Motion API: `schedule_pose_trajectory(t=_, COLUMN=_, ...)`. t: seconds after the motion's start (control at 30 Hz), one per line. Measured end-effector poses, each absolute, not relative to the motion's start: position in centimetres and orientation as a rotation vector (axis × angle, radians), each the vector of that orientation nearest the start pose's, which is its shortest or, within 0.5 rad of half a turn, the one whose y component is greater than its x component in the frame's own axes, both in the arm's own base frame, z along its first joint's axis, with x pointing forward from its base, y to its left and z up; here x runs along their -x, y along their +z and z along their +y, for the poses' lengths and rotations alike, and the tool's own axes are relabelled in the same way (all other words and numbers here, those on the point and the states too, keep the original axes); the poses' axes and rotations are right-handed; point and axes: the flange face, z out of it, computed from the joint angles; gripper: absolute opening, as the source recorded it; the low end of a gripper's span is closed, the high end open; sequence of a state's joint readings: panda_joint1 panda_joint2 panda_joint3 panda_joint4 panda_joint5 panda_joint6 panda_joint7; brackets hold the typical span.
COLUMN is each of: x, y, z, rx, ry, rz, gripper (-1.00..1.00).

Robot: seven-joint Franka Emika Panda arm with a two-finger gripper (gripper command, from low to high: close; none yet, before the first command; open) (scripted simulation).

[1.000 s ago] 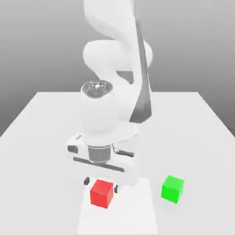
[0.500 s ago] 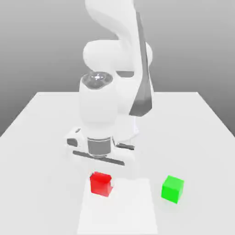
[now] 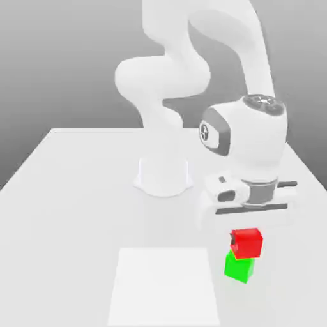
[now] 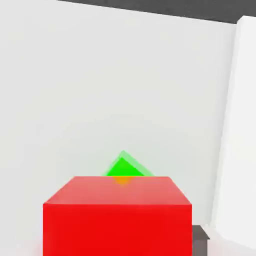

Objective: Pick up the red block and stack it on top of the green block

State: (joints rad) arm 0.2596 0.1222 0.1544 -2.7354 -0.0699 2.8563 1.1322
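Above the green block [image 3: 239,267], the claw [image 3: 246,243] is clamped on 1 red block [image 3: 247,243].

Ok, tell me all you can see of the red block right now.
The red block is a plain, matte, bright red cube, held upright in the gripper. It sits directly above the green block, turned differently from it; whether the two touch, I can't tell.

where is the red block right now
The red block is on the exterior view's right, just under the gripper and over the green block.
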Motion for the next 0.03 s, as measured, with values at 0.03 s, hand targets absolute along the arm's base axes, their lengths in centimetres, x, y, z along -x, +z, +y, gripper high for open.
schedule_pose_trajectory(t=0.03, x=-35.93, y=18.46, z=16.46, rx=2.976, ry=-0.002, rz=1.007, gripper=1.00)
